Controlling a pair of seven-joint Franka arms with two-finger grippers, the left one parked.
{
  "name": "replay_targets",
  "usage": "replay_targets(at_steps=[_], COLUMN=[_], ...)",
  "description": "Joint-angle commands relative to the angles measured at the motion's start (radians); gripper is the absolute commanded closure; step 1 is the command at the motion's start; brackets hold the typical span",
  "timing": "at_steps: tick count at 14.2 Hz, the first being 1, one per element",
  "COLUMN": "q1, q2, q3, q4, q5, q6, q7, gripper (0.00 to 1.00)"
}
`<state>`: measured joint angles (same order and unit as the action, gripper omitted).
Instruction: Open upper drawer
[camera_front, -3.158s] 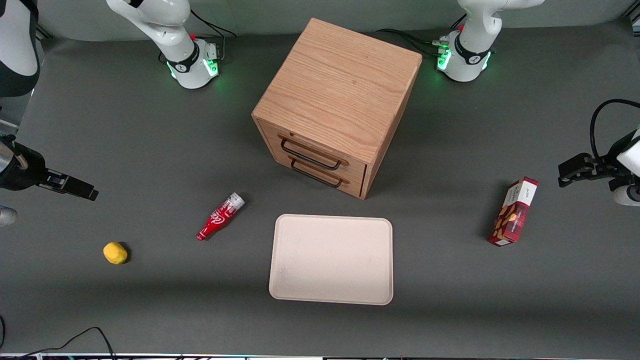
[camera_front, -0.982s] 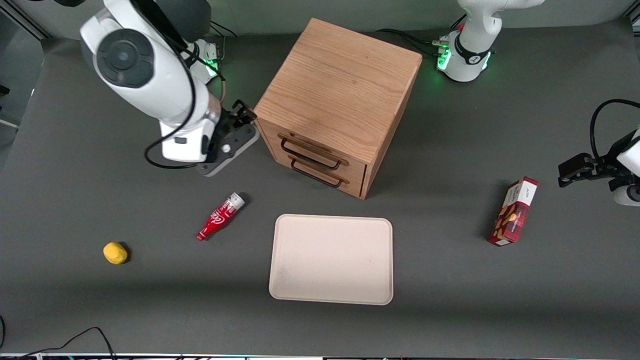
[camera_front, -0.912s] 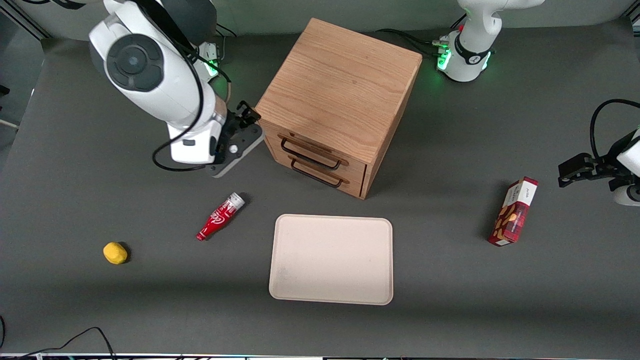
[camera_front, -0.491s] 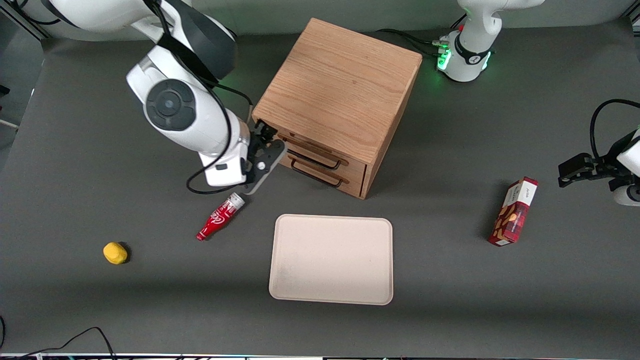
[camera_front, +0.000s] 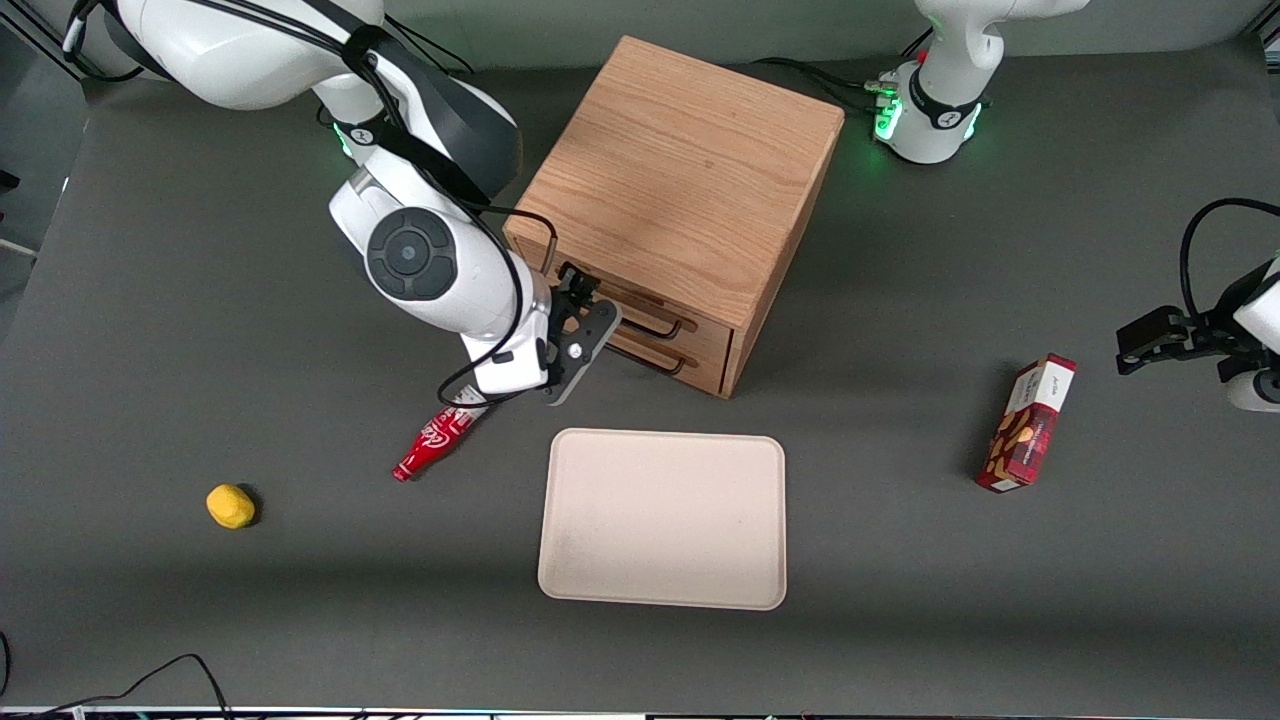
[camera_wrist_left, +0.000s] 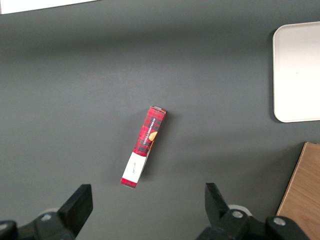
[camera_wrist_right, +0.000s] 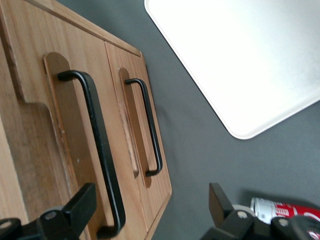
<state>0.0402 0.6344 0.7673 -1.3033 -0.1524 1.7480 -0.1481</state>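
Tray: we see it on the table, nearest the front edge.
Red bottle: lying flat, beside the tray.
Hand: fingers spread wide, holding nothing, just in front of the drawers.
Upper drawer: shut, topmost in the oak cabinet; black handle not yet between the spread fingers.

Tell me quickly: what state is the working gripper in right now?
Gripper: open, holding nothing, in front of the upper drawer, its handle not yet grasped.
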Motion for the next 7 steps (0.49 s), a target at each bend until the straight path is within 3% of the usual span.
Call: replay_targets(at_steps=[1,7], q1=[0.041,0.043], q2=[0.018,0.028], q3=[0.004,0.006], q4=[-0.002,-0.048], q5=[-0.012,-0.012], q6=[0.034,0.099], q7=[-0.016,-0.018], gripper=[0.0,0.0])
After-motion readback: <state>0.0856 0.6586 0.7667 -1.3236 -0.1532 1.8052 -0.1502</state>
